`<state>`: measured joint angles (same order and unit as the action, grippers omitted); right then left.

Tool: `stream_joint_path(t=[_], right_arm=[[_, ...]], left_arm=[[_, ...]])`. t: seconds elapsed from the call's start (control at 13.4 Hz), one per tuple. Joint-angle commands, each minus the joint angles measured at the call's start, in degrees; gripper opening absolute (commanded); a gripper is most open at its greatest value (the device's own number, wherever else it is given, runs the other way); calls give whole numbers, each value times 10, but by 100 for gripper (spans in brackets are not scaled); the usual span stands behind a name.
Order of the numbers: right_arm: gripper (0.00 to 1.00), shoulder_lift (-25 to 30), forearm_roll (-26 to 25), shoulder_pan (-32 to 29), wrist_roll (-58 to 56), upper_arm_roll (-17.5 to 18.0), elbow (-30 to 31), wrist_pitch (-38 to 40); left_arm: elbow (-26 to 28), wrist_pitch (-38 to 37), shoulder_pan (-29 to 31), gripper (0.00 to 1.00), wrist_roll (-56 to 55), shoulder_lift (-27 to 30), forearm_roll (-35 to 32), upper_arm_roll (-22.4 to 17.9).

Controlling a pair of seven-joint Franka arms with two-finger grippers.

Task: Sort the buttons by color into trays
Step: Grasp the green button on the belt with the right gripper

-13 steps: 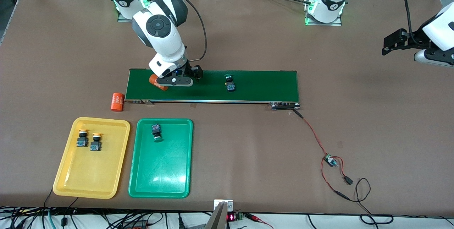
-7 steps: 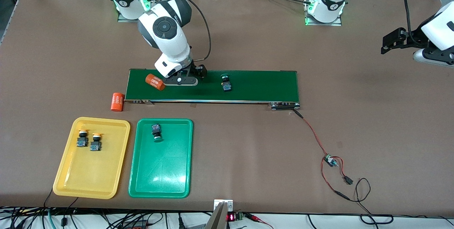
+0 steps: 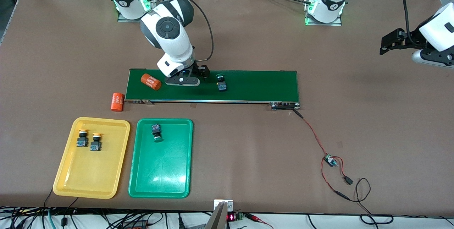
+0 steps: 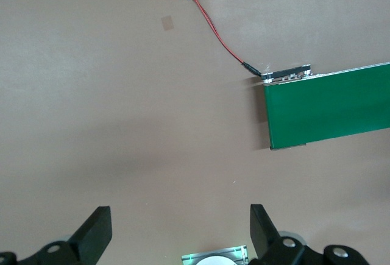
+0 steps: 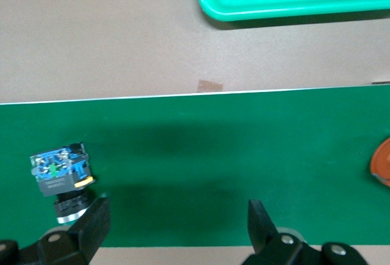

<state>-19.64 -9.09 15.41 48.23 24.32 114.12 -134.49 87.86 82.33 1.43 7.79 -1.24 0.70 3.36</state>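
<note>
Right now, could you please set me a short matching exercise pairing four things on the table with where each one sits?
Things:
1. two yellow-capped buttons
2. green-capped button beside the right gripper
3. orange 4680 cylinder lying on the bare table
4. left gripper

Places:
A. on the dark-green conveyor belt
B. over the bare table at the left arm's end, waiting
C. in the yellow tray
D. just off the belt's end, toward the right arm's end

Pairs: 1-C, 2-A, 3-D, 4-B
</note>
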Motion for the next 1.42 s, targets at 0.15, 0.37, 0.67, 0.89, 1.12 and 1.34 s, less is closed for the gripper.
stream_joint_path(t=[0.15,0.37,0.67,0.89,1.12,1.34], right_arm=[[100,-34,-17,21,25,-1,-23,-1],[100,-43,-23,28,34,-1,-25,-1],[100,-44,-28,28,35,-1,-25,-1],[100,-48,-29,28,35,-1,-25,-1],[100,-54,-41,28,35,-2,-25,-1],[100,-59,-42,28,35,-3,-25,-1]], left_arm=[[-22,-16,-1,100,2,-9,-3,3],[-22,-17,0,100,3,-9,-3,2],[-21,-21,2,100,3,-9,-3,2],[-21,-23,2,100,3,-9,-3,2],[-21,-28,2,100,3,-9,-3,2],[-21,-33,2,100,2,-8,-3,2]])
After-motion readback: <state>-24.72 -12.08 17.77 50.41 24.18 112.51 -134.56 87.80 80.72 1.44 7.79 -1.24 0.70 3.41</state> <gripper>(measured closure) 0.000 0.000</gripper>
